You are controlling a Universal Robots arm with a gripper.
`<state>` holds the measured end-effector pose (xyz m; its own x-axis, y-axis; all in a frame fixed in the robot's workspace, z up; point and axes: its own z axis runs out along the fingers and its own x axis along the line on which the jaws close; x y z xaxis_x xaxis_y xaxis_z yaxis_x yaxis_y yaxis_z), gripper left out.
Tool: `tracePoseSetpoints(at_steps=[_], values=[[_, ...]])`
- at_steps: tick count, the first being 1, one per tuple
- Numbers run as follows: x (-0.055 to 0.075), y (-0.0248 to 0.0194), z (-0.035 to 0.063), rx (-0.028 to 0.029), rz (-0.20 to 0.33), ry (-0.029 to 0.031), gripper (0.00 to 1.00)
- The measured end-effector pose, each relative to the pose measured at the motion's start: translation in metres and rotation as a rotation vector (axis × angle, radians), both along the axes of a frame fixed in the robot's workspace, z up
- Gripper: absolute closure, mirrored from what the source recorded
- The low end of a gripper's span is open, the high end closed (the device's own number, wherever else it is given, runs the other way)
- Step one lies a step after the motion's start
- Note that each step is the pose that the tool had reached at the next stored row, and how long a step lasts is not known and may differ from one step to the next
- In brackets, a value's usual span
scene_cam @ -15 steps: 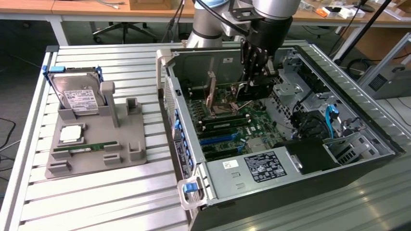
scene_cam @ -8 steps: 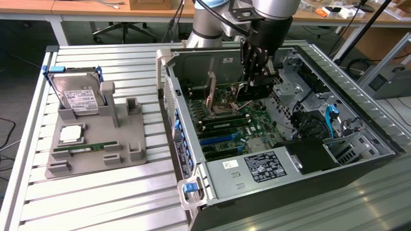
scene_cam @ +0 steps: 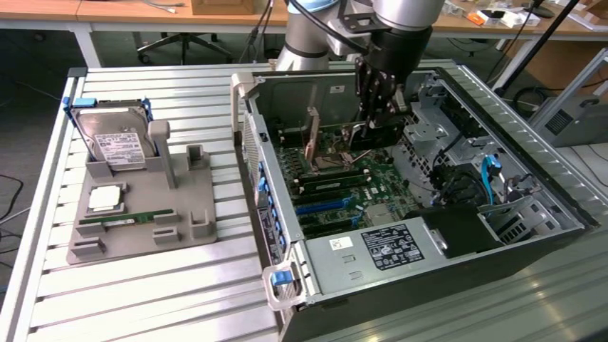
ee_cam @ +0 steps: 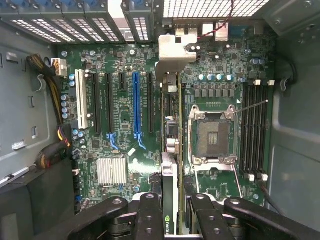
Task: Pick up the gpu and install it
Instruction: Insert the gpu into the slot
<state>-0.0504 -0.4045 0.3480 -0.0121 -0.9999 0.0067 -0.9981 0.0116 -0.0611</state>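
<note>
Grey slatted metal forms the tabletop (scene_cam: pixel 142 306). At the exterior view's left it carries a grey holder (scene_cam: pixel 190 214) with a hard drive (scene_cam: pixel 116 142) standing on edge, a processor (scene_cam: pixel 105 199) and a green memory stick (scene_cam: pixel 128 219). At the exterior view's right lies the open case (scene_cam: pixel 304 89), and the arm (scene_cam: pixel 409 14) reaches down into it. The gripper (scene_cam: pixel 374 132) hangs over the motherboard (scene_cam: pixel 380 185) near the socket (scene_cam: pixel 332 162). The gpu (scene_cam: pixel 312 135) stands upright just beside it, its long bracket toward the case's slotted rear wall. The blue slot (scene_cam: pixel 328 206) lies apart from the card, nearer the camera. From the wrist, the gpu (ee_cam: pixel 170 150) is seen edge-on, running from its silvery bracket (ee_cam: pixel 175 50) at the rear wall to the black fingers (ee_cam: pixel 150 215), which are clamped on it from both sides. The card stands between a black slot (ee_cam: pixel 150 100) and the open socket (ee_cam: pixel 212 132), with the blue slot (ee_cam: pixel 135 110) one row further off and a finned heatsink (ee_cam: pixel 111 171) beyond that. Whether its edge sits in a slot I cannot tell.
</note>
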Motion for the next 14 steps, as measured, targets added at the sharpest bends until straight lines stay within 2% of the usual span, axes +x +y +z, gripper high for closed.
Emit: tracePoseSetpoints(at_steps=[14], values=[[-0.0007,-0.0003,-0.0044,0.0001,0.000,-0.0001,0.73]])
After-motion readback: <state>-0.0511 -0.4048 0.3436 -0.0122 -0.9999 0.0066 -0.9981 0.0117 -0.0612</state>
